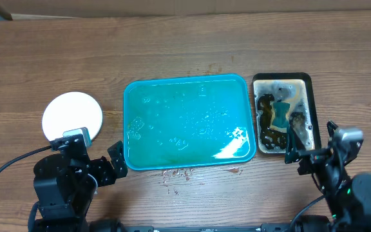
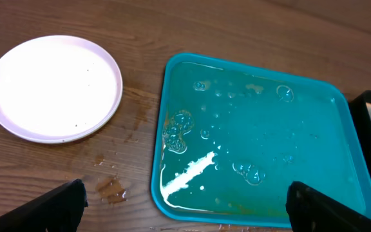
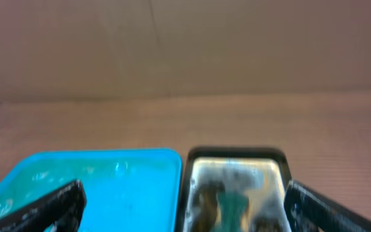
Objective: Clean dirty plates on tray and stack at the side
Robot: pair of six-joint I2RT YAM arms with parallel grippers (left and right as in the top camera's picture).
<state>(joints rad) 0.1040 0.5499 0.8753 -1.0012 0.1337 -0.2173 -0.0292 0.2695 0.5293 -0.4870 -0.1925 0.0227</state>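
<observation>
Looking down, we see the wooden table [image 1: 185, 45] w/ the teal tray [image 1: 185, 122] lying flat at centre, long side across, its floor wet w/ a film of water and bubbles. Just beside its right edge, not touching, sits the black-rimmed basin [image 1: 282, 77], full of murky brown water w/ a teal object [image 1: 280, 116] in it; we can't tell what it is. Well apart on the tray's left lies a white plate [image 1: 73, 116], face up on the table, top clean apart from a few specks; whether others lie under it we can't tell. Left gripper [image 2: 185, 212] hangs near the tray's front left corner, fingers spread wide, nothing between them. Right gripper [image 3: 185, 206] hangs near the basin's front edge, also spread wide, nothing held. Small drops [image 1: 176, 173] wet the table along the tray's front rim.
</observation>
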